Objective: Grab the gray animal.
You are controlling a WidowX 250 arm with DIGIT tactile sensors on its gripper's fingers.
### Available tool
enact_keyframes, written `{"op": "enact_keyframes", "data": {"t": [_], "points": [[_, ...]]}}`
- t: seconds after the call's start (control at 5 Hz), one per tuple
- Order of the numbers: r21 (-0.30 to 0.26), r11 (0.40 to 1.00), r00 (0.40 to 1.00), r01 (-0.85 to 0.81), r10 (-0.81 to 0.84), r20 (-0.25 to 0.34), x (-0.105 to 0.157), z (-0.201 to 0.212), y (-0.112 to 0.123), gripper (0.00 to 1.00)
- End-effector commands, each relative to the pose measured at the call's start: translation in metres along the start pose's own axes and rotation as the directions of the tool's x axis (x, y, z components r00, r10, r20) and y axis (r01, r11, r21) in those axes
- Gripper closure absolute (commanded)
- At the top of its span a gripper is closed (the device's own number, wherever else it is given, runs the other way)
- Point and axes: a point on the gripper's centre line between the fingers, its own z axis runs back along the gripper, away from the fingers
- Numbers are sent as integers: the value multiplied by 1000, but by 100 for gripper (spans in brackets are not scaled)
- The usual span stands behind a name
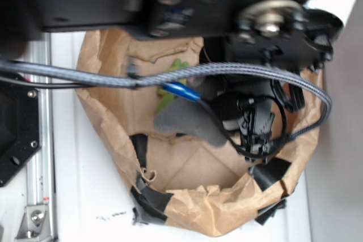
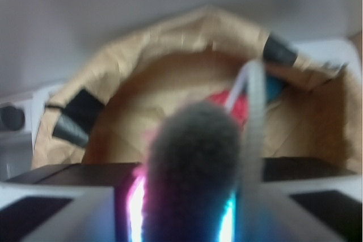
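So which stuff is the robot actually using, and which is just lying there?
For the job:
- fuzzy dark-gray plush animal
- claw, closed around it

Just lying about:
- lime-green plush toy
- crumpled brown paper bag with black tape
- red thing in the bag

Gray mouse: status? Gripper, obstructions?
Gripper shut on mouse, which fills the wrist view. Held over paper bag. Green toy behind it, apart. Cable crosses exterior view.
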Motion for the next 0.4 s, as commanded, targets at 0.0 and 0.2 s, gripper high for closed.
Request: {"op": "enact_keyframes", "data": {"t": [0.0,0.2], "points": [[83,995,999,48,-50,17,-6,17,5,100],[105,993,999,53,-53,-1,-10,10,3,100]]}}
